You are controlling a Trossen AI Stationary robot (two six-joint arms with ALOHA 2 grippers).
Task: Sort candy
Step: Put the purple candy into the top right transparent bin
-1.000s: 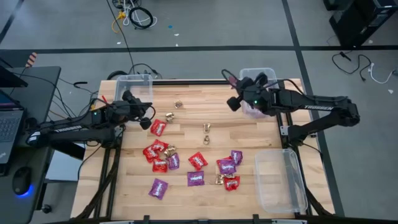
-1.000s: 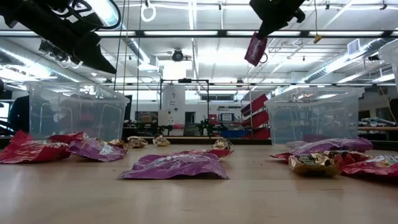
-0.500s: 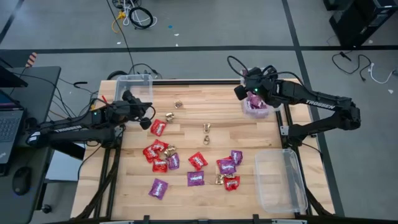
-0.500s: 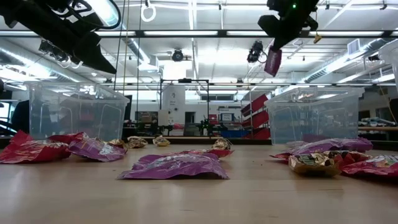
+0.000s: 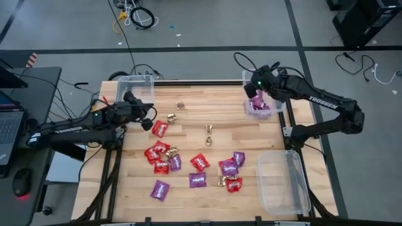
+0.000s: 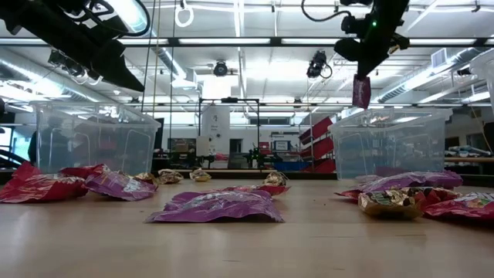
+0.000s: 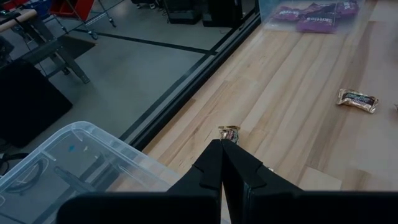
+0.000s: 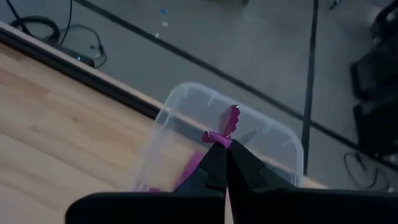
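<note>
Fingers of the right gripper (image 8: 225,148) pressed together, pinching a purple packet (image 8: 226,126) by its edge; packet hangs above the clear bin (image 5: 262,100) at the table's far right corner. That bin already holds a few purple packets (image 5: 257,104). Left gripper (image 5: 149,119) waits near the far left corner beside a second, seemingly empty bin (image 5: 134,85), fingers closed on nothing.

Progress, as judged: early. Most candy remains loose on the table (image 5: 188,135): red packets (image 5: 159,129) and purple ones clustered toward the near edge, gold foil pieces (image 5: 209,129) scattered mid-table. A third bin (image 5: 281,182) at the near right corner looks empty. Release pending.
</note>
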